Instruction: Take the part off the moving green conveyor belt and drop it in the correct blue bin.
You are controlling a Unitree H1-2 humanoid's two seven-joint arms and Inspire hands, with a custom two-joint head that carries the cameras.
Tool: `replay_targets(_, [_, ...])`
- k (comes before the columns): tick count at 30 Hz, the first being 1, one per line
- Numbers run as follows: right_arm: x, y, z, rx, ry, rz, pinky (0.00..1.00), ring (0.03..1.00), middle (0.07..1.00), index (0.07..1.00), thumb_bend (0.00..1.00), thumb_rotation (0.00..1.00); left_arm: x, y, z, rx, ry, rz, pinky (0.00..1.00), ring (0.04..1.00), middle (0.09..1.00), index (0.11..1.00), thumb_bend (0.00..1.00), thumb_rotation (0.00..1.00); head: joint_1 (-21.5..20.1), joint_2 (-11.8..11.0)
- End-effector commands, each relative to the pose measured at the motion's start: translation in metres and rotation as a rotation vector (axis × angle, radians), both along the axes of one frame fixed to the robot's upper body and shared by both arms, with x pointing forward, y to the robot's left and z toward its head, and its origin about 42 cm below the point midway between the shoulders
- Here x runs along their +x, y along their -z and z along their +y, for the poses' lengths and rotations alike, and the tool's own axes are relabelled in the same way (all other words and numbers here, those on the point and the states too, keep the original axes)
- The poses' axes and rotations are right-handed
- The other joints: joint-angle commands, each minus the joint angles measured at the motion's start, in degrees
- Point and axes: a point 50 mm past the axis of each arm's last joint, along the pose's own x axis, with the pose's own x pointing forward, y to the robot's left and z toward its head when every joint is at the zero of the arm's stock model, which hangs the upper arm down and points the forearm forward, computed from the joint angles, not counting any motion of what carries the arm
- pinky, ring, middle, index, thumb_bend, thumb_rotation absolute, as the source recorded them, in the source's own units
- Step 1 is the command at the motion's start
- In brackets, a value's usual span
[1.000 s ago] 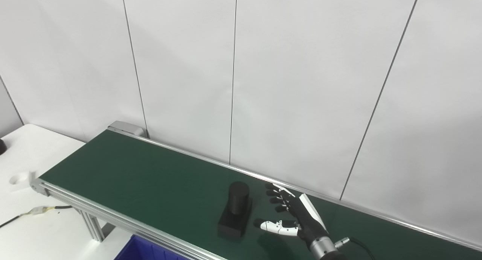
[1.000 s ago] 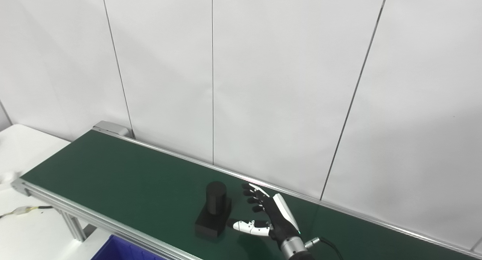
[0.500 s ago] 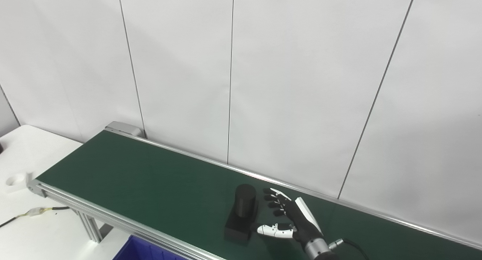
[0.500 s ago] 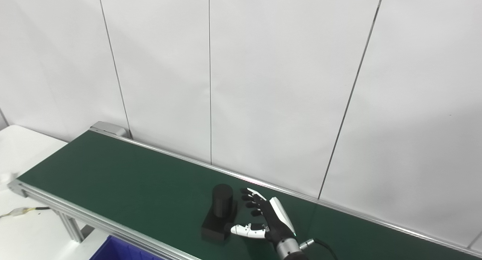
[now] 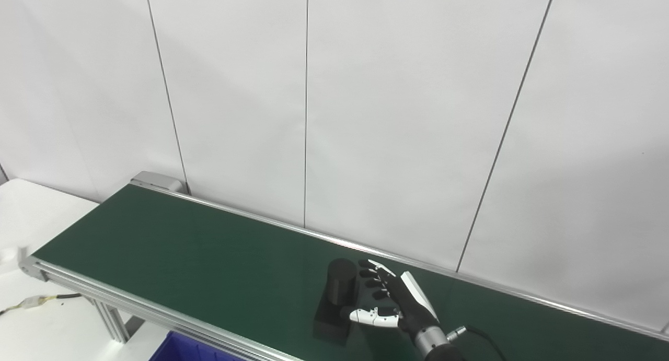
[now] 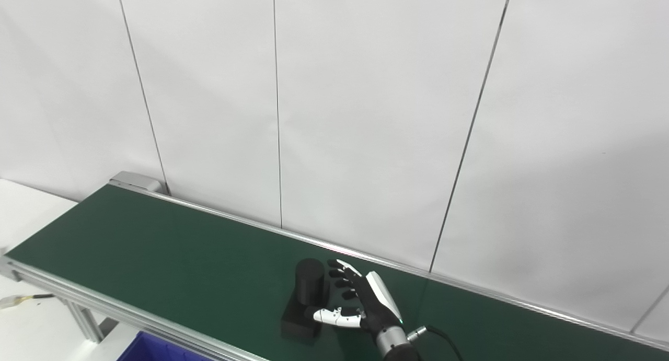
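A black part, an upright cylinder on a square base, stands on the green conveyor belt near its front edge. My right hand is open with fingers spread, right beside the part on its right. The fingertips reach the cylinder and the white thumb lies against the base; I cannot tell if they press on it. The same part and hand show in the right eye view. My left hand is out of view.
A blue bin shows at the bottom edge below the belt's front rail. A white table with a cable lies at the left. A white panelled wall stands just behind the belt.
The part has ridden the belt to the right and my right hand has stayed about where it was; the gap between them has closed. The camera has also shifted.
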Motion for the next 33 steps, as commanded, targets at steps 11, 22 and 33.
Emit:
replay_targets(11, [0.015, -0.031, 0.003, 0.041, 0.009, -0.136, 0.72, 0.806, 0.832, 0.875, 0.66, 0.24, -0.010, -0.016, -0.022, -0.075, 0.000, -0.052, 0.68, 0.737, 0.779, 0.799, 0.94, 0.45, -1.3, 0.6])
replay_targets(22, [0.010, -0.027, 0.001, 0.113, 0.049, -0.176, 0.70, 0.762, 0.780, 0.806, 0.75, 0.12, -0.011, -0.017, -0.022, -0.082, -0.006, -0.054, 0.67, 0.728, 0.768, 0.792, 0.94, 0.45, -1.6, 1.0])
replay_targets(33, [0.003, -0.026, 0.003, 0.191, 0.069, -0.199, 0.59, 0.651, 0.684, 0.701, 0.80, 0.00, -0.011, -0.019, -0.022, -0.079, -0.009, -0.060, 0.68, 0.733, 0.774, 0.802, 0.95, 0.47, -2.2, 1.6])
